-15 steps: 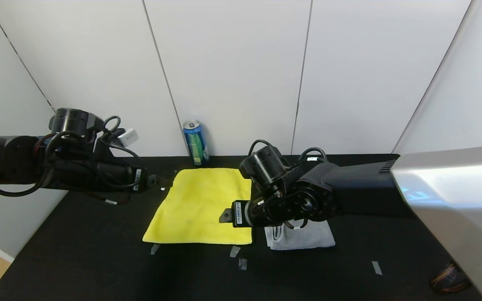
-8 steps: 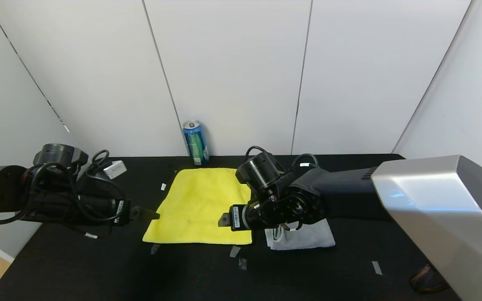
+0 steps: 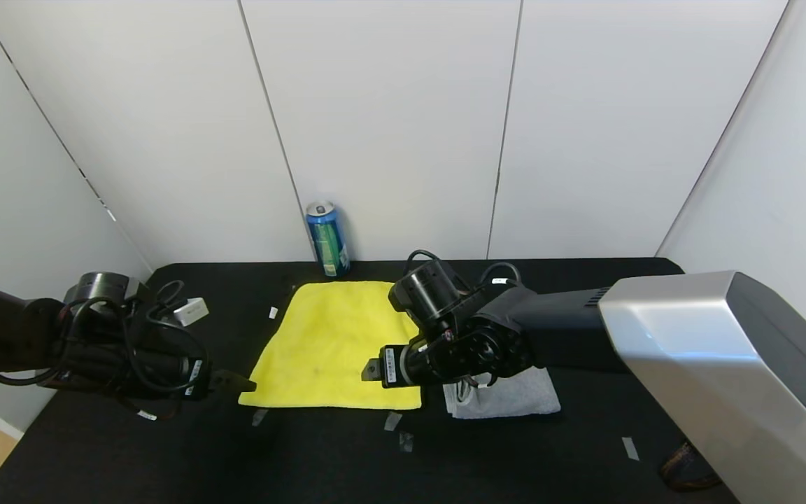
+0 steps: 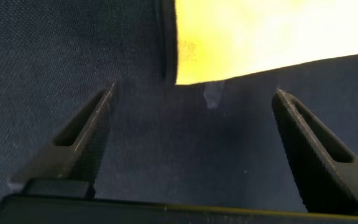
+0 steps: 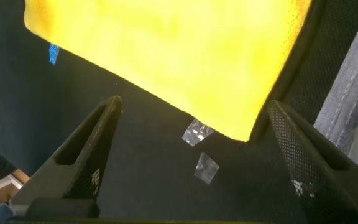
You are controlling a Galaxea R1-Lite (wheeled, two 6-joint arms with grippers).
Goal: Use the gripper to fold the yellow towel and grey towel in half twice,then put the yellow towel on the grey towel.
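**Both grippers poised at the yellow towel's near corners**

While the yellow towel [image 3: 336, 346] lies flat on the black table [image 3: 165, 455], both arms sit low at its near edge. The left gripper [image 3: 235, 383] hovers just beside the near left corner with its fingers spread wide and nothing between them; the right gripper [image 3: 373, 369] is above the towel near its right corner, likewise spread and empty. The grey towel [image 3: 508, 399] lies folded just beside the yellow one, partly hidden under the right arm.

Several slips look likely. If either gripper closes short of the corner, it would pinch only table cloth. An uneven lift between the two sides would skew the fold. The right arm, sitting close over the grey towel, could drag it out of shape. The blue can [image 3: 327, 238] beyond the far edge might be knocked if the fold overshoots.
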